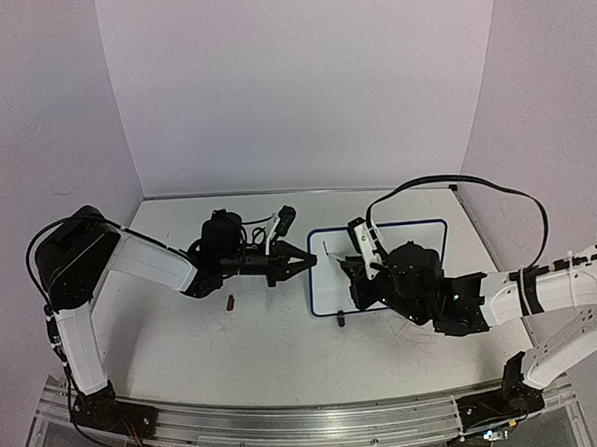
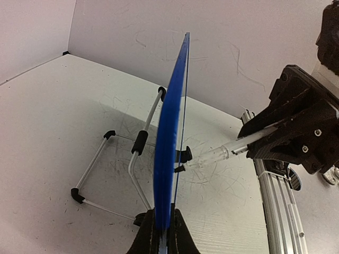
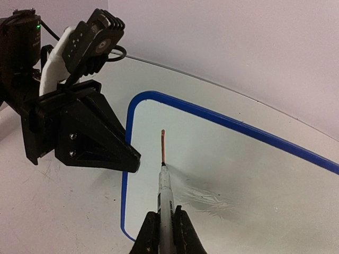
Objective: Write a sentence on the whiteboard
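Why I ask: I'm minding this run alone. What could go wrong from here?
1. The left gripper pinches the whiteboard by one edge only. Pressure from the marker could twist the board on its wire stand and skew the writing.
2. The right gripper holds the marker with a long length sticking out ahead of its fingers, so the tip may wobble or slide in the grip.

Soft, even, faintly violet light fills all three views, leaving only weak shadows on the scuffed white table (image 1: 285,354). The overhead view is grainy, its aluminium rail (image 1: 289,416) bowed by the lens. In the right wrist view the glossy white blue-framed whiteboard (image 3: 254,169) carries a pale smeared sheen.
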`<state>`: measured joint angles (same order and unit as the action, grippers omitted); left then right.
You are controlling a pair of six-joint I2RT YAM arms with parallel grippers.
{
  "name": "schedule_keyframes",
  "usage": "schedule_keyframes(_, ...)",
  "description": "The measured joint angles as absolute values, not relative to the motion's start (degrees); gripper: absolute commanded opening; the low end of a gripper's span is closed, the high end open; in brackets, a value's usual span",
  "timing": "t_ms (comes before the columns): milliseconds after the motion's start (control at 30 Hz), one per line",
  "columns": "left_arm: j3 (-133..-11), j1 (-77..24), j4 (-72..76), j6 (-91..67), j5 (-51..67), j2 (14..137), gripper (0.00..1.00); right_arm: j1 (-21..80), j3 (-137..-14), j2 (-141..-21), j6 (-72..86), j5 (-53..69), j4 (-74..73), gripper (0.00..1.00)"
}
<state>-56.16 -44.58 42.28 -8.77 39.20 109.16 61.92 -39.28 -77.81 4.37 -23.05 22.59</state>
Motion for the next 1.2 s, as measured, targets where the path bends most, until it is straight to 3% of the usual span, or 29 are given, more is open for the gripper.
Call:
schedule_keyframes(633, -56.33, -44.23, 42.06, -9.42, 38.84, 109.26, 0.0, 62.08, -39.56, -73.8, 4.85, -22.87, 22.22, 0.0)
schedule_keyframes(1200, -63.57, -41.08, 39.03, -21.23, 42.91, 115.98, 0.0, 58.53, -45.01, -81.23, 6.37, -24.12, 21.74, 0.0)
